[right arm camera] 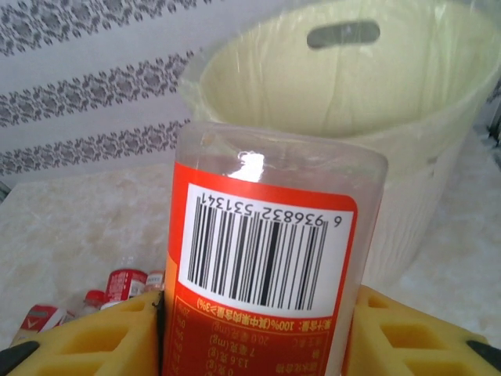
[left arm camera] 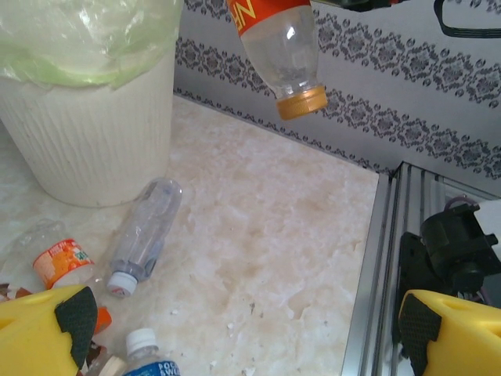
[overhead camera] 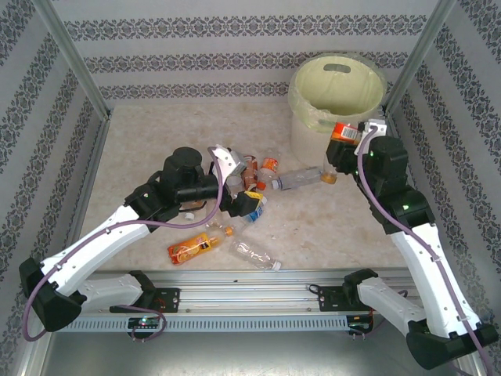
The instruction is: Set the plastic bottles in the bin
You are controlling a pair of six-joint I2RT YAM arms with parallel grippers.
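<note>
My right gripper [overhead camera: 350,141] [right arm camera: 258,345] is shut on a clear plastic bottle [right arm camera: 266,258] with a red label and barcode. The bottle hangs cap-down beside the bin's near wall, its orange cap [left arm camera: 303,102] pointing at the table. The bin [overhead camera: 337,94] [right arm camera: 352,78] is large, white and lined with a pale yellow-green bag. It stands at the far right corner, just beyond the held bottle. My left gripper [overhead camera: 243,182] [left arm camera: 243,337] is open and holds nothing, above a pile of bottles [overhead camera: 254,168] mid-table.
A clear bottle [overhead camera: 297,180] [left arm camera: 145,235] lies between the pile and the bin. An orange bottle [overhead camera: 192,248] and another clear one [overhead camera: 254,254] lie near the front rail. A blue-labelled bottle [left arm camera: 145,356] sits under my left fingers. Patterned walls enclose the table.
</note>
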